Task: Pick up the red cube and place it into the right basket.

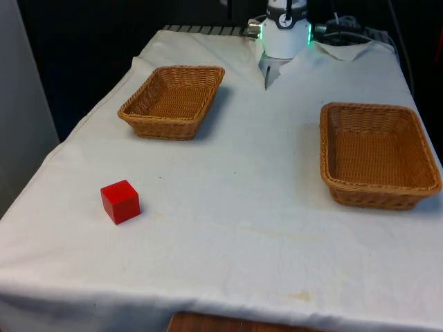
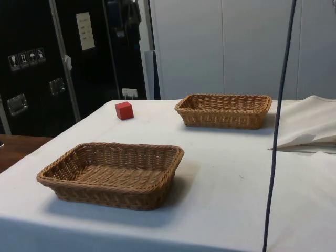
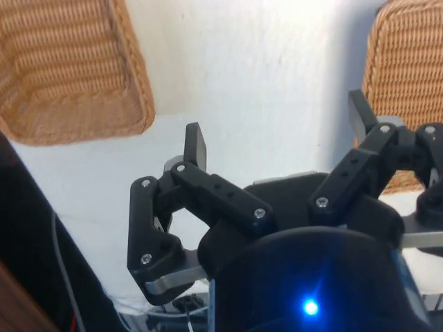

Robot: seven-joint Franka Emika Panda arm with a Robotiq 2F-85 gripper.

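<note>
Nearest the front camera sits the red cube [image 1: 120, 201], resting flat on the cloth [image 1: 242, 207] toward the front view's left, one corner turned toward the camera. It stands alone, well apart from both baskets. In the side view the cube [image 2: 124, 110] lies near the far edge of the table, beyond the far basket's end.

Two wicker baskets are present, both empty. One basket [image 1: 173, 100] sits on the front view's left, farther back than the cube. The other basket [image 1: 377, 153] sits on the front view's right, near the table edge.

Gripper [image 3: 277, 135]: seen from the wrist, the jaws are spread wide with nothing between them. It hangs above bare cloth between the two baskets, well away from the cube.

Assessment: the task is at its start; the reach to the cube is the step in hand. Recommendations for that step:

- Travel across to a position directly over the cube before descending, keeping clear of the nearer basket's rim.
- Turn the wrist so the fingers [image 3: 196, 144] meet two opposite flat faces, not the corners; the cube sits skewed to the table edges.
- Descend until the pads straddle the cube's middle height, then close.
- Confirm which basket counts as right before carrying.
</note>
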